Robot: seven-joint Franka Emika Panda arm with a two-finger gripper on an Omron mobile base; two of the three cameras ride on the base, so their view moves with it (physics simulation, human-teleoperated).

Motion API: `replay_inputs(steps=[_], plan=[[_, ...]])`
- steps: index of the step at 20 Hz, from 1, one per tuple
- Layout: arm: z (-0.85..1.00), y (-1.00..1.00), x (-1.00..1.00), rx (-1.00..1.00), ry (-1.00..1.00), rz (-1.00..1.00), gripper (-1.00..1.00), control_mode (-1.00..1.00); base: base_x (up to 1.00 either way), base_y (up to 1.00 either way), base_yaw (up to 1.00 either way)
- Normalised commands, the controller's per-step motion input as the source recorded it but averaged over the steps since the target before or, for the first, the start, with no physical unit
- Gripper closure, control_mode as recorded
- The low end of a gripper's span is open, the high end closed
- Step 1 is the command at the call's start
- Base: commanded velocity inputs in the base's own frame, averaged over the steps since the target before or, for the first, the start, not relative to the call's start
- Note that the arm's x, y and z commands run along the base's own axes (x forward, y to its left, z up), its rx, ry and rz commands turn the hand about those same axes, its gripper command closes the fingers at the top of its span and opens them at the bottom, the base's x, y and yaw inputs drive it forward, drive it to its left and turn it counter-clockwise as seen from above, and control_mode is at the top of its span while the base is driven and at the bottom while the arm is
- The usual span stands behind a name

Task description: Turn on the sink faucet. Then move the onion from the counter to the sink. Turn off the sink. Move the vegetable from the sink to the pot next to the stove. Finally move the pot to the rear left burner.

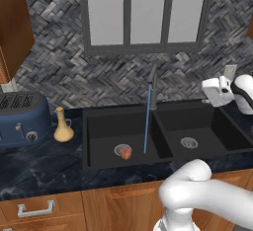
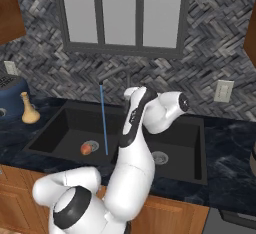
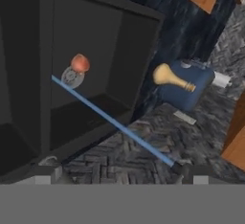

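The onion, a small orange-red ball, lies in the left basin of the black sink beside its silver drain. A thin blue stream of water runs from the dark sink faucet down into that basin. My gripper hangs to the right of the faucet, above the back of the right basin. It is open, with its fingertips wide apart and nothing between them. The dark marbled counter surrounds the sink.
A tan narrow-necked vase and a blue toaster stand on the counter left of the sink. A window sits above the faucet. A wall outlet is at the right, and a wooden cabinet hangs upper left.
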Motion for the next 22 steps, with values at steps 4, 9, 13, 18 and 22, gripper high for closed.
replay_inputs(steps=[4,9,13,18,22], plan=[[0.07,-0.01,-0.41,0.25,0.21,-0.13,-1.00,-1.00,0.00,0.00,0.00],[0.08,0.00,-0.25,0.28,0.23,-0.17,-1.00,-1.00,0.00,0.00,0.00],[0.07,0.00,-0.01,0.28,0.25,-0.17,-1.00,-1.00,0.00,0.00,0.00],[0.06,0.00,0.03,0.26,0.26,-0.14,-1.00,-1.00,0.00,0.00,0.00],[0.00,-0.04,0.03,0.23,0.28,-0.15,-1.00,-1.00,0.00,0.00,0.00]])
